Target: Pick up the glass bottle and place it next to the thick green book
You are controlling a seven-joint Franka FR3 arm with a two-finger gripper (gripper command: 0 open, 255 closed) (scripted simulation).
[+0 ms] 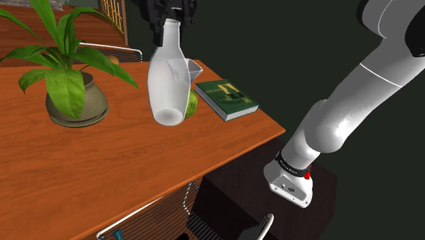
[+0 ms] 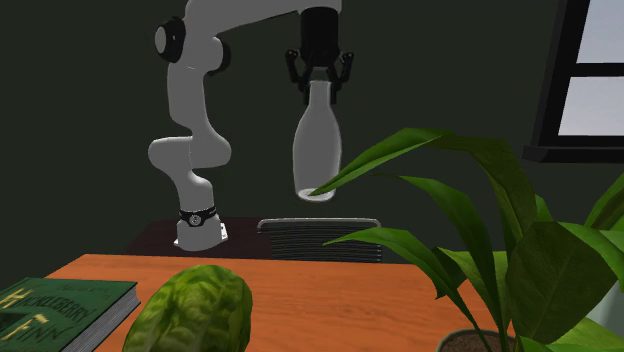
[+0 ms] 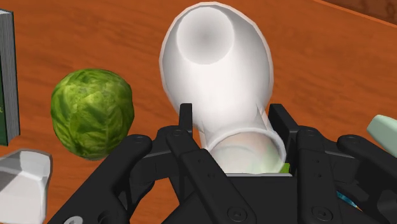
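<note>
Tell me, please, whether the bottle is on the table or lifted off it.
Lifted: the gripper clasps the bottle by its neck, its base hanging clear above the table.

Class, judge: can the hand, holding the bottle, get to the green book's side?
Probably yes. The hand holds the bottle clear above the table, free surface lies beside the green book, and only the leafy green ball and a white object nearby narrow the way.
</note>
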